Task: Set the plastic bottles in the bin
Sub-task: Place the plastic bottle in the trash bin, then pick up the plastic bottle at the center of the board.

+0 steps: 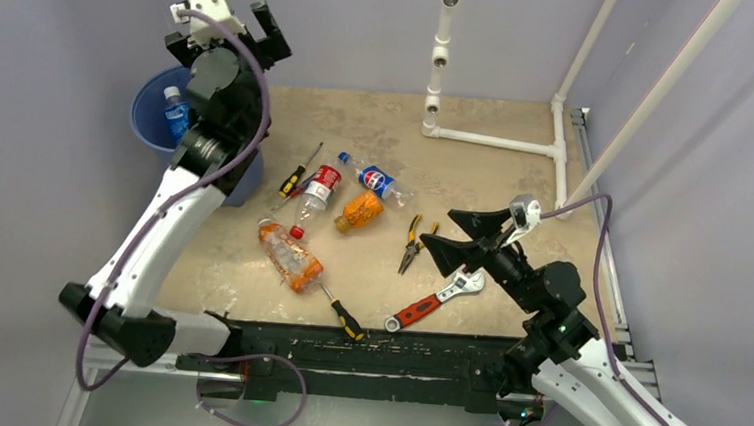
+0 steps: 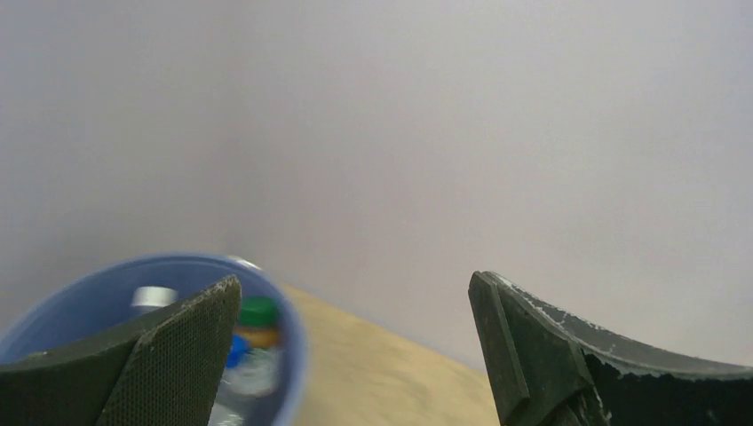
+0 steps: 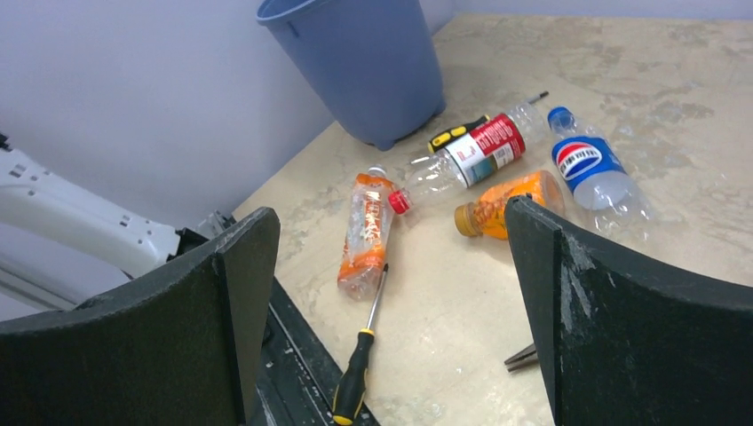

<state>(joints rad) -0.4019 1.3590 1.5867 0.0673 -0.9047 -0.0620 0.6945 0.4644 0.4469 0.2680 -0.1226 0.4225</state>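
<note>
The blue bin (image 1: pixel 148 109) stands at the table's far left with a blue-labelled bottle (image 1: pixel 175 111) inside; the left wrist view shows its rim (image 2: pixel 289 355) and a green-capped bottle (image 2: pixel 259 312) in it. My left gripper (image 1: pixel 227 34) hangs open and empty above the bin's right side (image 2: pixel 353 284). On the table lie a red-labelled bottle (image 1: pixel 316 194) (image 3: pixel 479 149), a blue-labelled bottle (image 1: pixel 375 180) (image 3: pixel 586 169), a small orange bottle (image 1: pixel 359 212) (image 3: pixel 506 202) and a crushed orange-labelled bottle (image 1: pixel 290 257) (image 3: pixel 364 232). My right gripper (image 1: pixel 437 227) (image 3: pixel 391 209) is open and empty, right of them.
Two screwdrivers (image 1: pixel 298 172) (image 1: pixel 341 311), pliers (image 1: pixel 413 241) and a red-handled wrench (image 1: pixel 437 299) lie among the bottles. A white pipe frame (image 1: pixel 498 139) stands at the back right. Walls close in the table at the back and on both sides.
</note>
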